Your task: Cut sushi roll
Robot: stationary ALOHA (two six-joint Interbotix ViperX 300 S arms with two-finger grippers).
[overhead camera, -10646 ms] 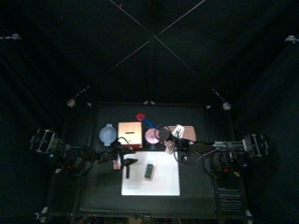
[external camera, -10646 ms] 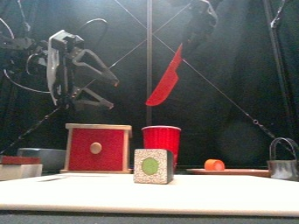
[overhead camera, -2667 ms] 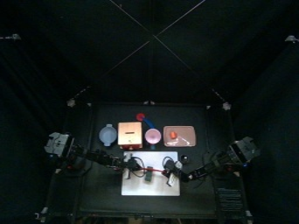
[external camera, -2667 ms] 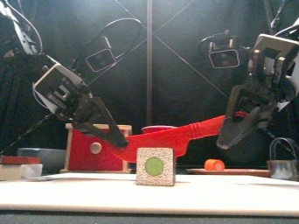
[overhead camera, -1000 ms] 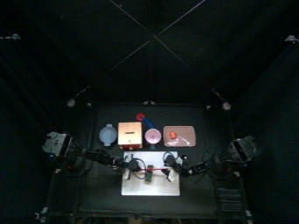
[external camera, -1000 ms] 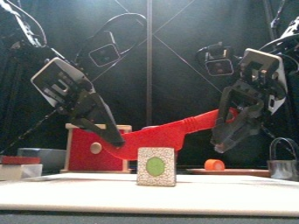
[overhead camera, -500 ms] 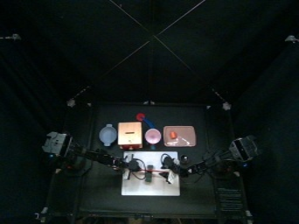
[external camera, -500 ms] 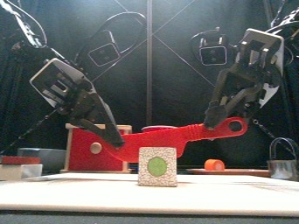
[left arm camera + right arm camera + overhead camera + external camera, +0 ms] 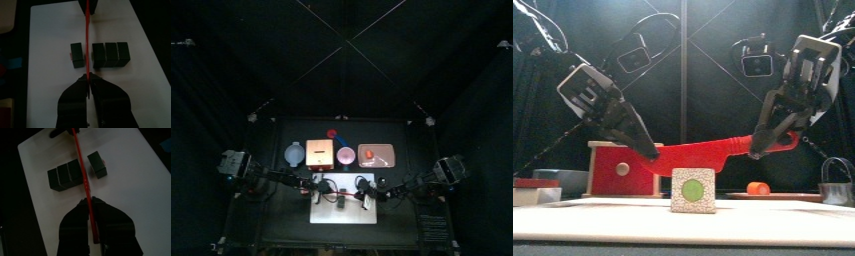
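Because the top view is small and dim, the sushi roll (image 9: pixel 342 197) shows only as a dark smudge on the white cutting board (image 9: pixel 345 213), between the left gripper (image 9: pixel 322 187) and the right gripper (image 9: pixel 365 190); bare board lies open toward the table's front edge, while a cluster of small containers sits close behind it.

Seen from the front, a speckled block with a green dot (image 9: pixel 691 190) stands nearest, and the board's surface shows white beneath it. A red knife (image 9: pixel 714 155) spans between the two grippers above the block. A red box (image 9: pixel 624 169) is partly covered by the left arm.

Through the left wrist view the knife runs edge-on as a thin red line; the jaws are closed on its near end. It passes through a gap in the roll, one piece on one side, three touching pieces on the other, white margin all round.

From the right wrist view the jaws clamp the knife's other end, the same gap visible.
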